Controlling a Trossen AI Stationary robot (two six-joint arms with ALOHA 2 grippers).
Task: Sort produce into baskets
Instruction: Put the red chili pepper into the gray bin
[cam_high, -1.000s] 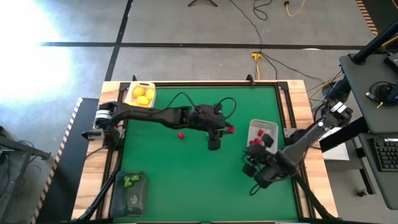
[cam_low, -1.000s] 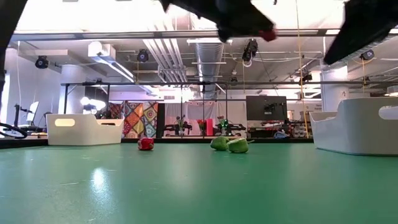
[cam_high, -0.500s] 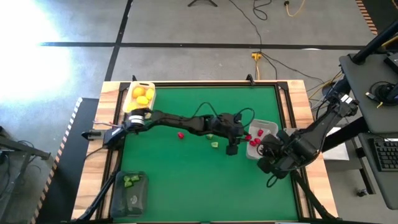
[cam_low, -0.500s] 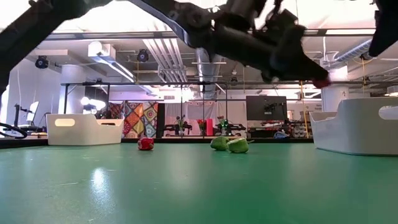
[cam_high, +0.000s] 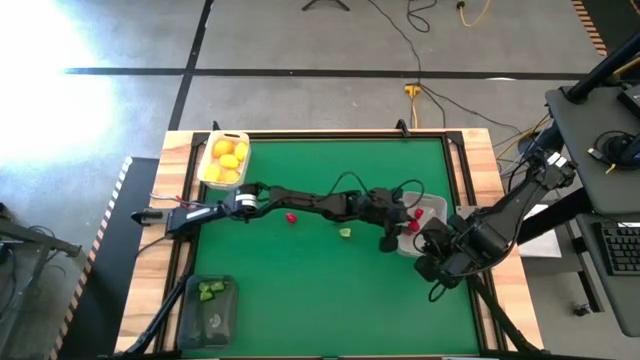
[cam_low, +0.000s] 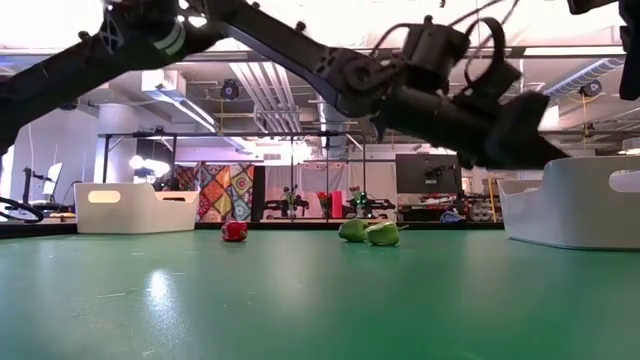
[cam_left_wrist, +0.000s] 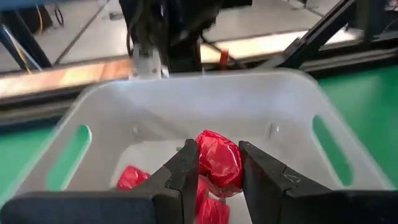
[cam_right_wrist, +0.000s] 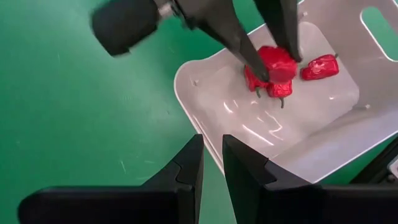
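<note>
Red pepper piece (cam_left_wrist: 219, 163) clamped in the left gripper (cam_left_wrist: 214, 177), poised over the white basket (cam_high: 436, 205) at the green table's (cam_high: 300, 280) right edge.

Left arm stretches across the table from the left side; its fingers (cam_left_wrist: 186, 171) pinch the red piece on both flanks, above other red pieces (cam_right_wrist: 319, 66) lying on the basket floor. Right gripper (cam_right_wrist: 211, 165) hangs just beside the same basket, over the green mat; jaws nearly together, a narrow gap, nothing between them. On the mat: one loose red piece (cam_high: 291, 217) and two green pieces (cam_high: 345, 232), apart from it. Yellow fruits (cam_high: 227, 160) sit in the pale basket (cam_high: 207, 168) at the far left corner; green pieces (cam_high: 209, 291) in the dark basket (cam_high: 205, 320) at the near left.
</note>
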